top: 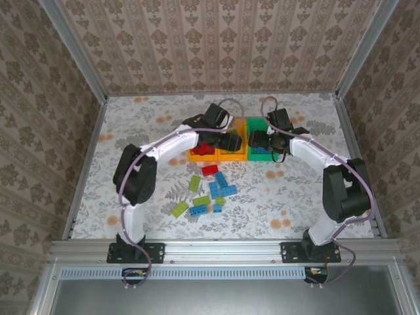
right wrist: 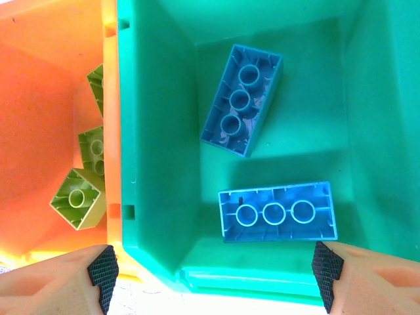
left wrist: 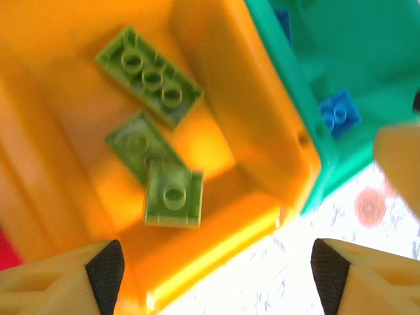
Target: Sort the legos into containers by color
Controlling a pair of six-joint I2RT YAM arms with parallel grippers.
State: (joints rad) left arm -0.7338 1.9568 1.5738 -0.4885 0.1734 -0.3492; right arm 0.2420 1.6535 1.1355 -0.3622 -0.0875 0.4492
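Both my claws are wide open and empty over the bins.
Loose legos lie on the near bench; my left claw hangs above the middle orange bin containing three lime legos, my right claw above the green bin containing two blue legos.

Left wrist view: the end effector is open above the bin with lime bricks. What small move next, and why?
Probably lift the left end effector clear of the orange bin and swing it toward a loose lime brick. It is open and empty, three lime bricks already lie inside, and others are unsorted.
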